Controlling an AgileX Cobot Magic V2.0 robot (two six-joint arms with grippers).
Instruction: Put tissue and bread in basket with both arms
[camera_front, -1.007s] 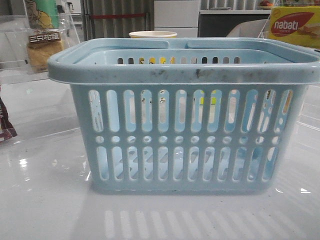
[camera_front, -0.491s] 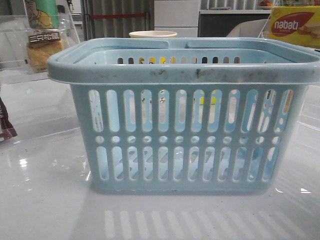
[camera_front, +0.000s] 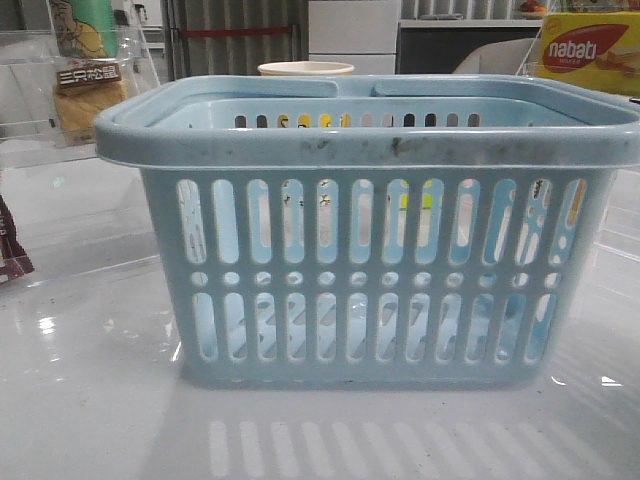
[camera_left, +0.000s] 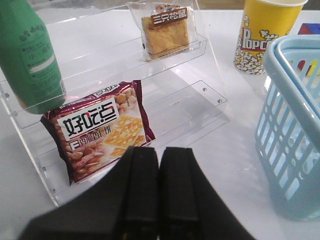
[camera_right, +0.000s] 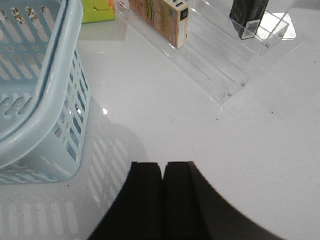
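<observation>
Up close, one light-blue plastic basket (camera_front: 370, 230) sits on the glossy white table (camera_front: 90, 400), slotted walls, a row of round holes, thick speckled rim. Left tool (camera_left: 159, 187) pressed closed, holding nothing; right tool (camera_right: 163, 192) likewise, matte black. Beyond the left tool, a crinkly maroon cracker pack (camera_left: 102, 131) on a clear acrylic rack (camera_left: 200, 100). Higher up, one bread (camera_left: 165, 31) in clear wrap. Far off on the right-hand rack, one dark tissue (camera_right: 251, 16).

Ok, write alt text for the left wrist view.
The left gripper, fingers shut and empty, hangs over a clear shelf holding the bread, a maroon cracker pack and a green bottle. The basket and a popcorn cup stand alongside.
</observation>
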